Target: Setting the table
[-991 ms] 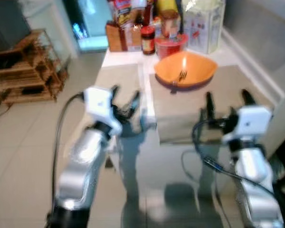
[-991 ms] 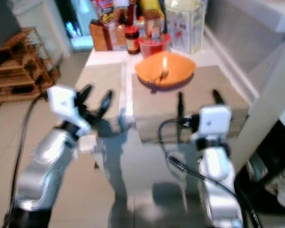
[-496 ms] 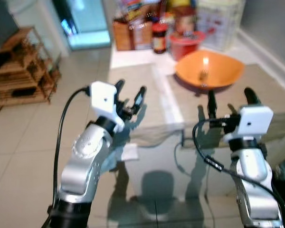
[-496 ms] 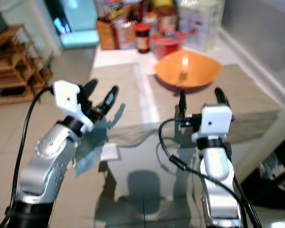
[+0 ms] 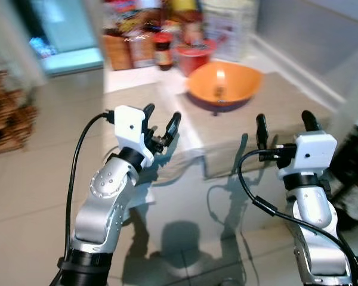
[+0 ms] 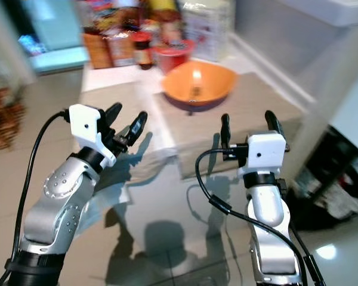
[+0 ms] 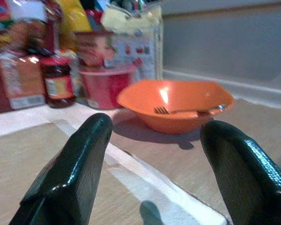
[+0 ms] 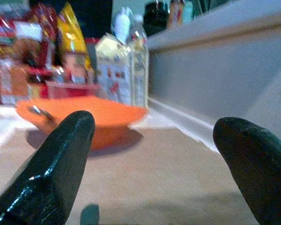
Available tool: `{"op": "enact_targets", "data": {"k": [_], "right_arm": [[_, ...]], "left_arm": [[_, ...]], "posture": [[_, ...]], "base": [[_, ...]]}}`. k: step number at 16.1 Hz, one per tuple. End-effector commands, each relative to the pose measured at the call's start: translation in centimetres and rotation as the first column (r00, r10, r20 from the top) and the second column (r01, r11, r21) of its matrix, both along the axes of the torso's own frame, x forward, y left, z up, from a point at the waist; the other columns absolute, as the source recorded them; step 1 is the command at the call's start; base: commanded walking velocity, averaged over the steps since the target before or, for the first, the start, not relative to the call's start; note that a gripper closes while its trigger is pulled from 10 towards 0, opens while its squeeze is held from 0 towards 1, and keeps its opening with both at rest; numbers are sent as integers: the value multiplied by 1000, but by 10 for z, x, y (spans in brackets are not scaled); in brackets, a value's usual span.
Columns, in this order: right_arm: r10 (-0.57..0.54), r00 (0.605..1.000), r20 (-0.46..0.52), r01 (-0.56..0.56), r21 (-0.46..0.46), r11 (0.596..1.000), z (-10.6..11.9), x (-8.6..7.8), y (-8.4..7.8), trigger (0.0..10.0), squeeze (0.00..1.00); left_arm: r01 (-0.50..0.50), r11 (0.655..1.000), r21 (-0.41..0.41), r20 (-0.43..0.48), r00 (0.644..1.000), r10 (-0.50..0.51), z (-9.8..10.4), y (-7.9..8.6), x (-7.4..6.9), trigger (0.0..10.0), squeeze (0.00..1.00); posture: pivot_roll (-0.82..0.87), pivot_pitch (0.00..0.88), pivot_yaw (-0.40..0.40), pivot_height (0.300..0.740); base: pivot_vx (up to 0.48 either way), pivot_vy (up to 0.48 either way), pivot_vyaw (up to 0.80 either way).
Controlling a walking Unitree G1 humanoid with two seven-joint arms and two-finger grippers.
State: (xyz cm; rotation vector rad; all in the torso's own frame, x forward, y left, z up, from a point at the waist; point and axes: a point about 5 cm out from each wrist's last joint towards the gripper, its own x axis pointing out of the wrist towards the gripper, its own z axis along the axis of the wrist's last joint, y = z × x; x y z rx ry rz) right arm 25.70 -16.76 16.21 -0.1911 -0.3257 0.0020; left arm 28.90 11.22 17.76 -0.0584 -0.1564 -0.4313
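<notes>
The view has swung since half a second ago; both arms stay raised. Left end effector (image 5: 161, 122) and right end effector (image 5: 281, 123) spread wide, empty, short of the orange bowl (image 5: 224, 87) holding a fork (image 7: 185, 110) on the table (image 5: 286, 101). Walking blur risks misjudged reach, knocking the bowl.

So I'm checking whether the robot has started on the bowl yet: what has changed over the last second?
Mostly the camera has shifted, so the scene slides in the picture. The left tool has shifted a little; so has the right tool. Both stay open and empty, short of the orange bowl. The fork still lies in the bowl, and the jars and cartons stand behind it as before.
</notes>
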Motion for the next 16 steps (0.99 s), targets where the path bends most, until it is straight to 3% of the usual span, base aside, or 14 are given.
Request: {"op": "enact_targets", "data": {"k": [1, 5, 12, 14, 16], "right_arm": [[25, 1000, -12, -25, 6, 1000, -5, -1, 5, 10000, 0], [30, 1000, -8, -30, -4, 1000, -6, -1, 5, 10000, 0], [34, 999, -8, -34, -16, 999, -8, -1, 7, 10000, 0], [27, 1000, -8, -27, -6, 1000, -8, -2, 6, 10000, 0], [32, 999, -8, -32, -5, 999, -8, -1, 6, 10000, 0]], "left_arm": [[-37, 999, 13, -40, 999, 37, -7, 13, 2, 10000, 0], [-12, 998, 66, 39, 999, 10, 0, 9, -5, 10000, 0], [32, 998, 55, 48, 998, -35, 1, 2, -6, 10000, 0], [44, 998, 53, 54, 997, -46, 3, 0, -6, 10000, 0], [20, 999, 38, 58, 998, -22, 8, 2, -2, 10000, 0]], "posture": [[-204, 0, 120, 731], [-195, 0, 119, 731], [-204, 0, 125, 731], [-202, 0, 125, 722], [-200, 0, 127, 722]], "base": [[0, 0, -406], [342, 0, 0], [467, 0, -546], [472, 0, 0], [0, 0, 0]]}}
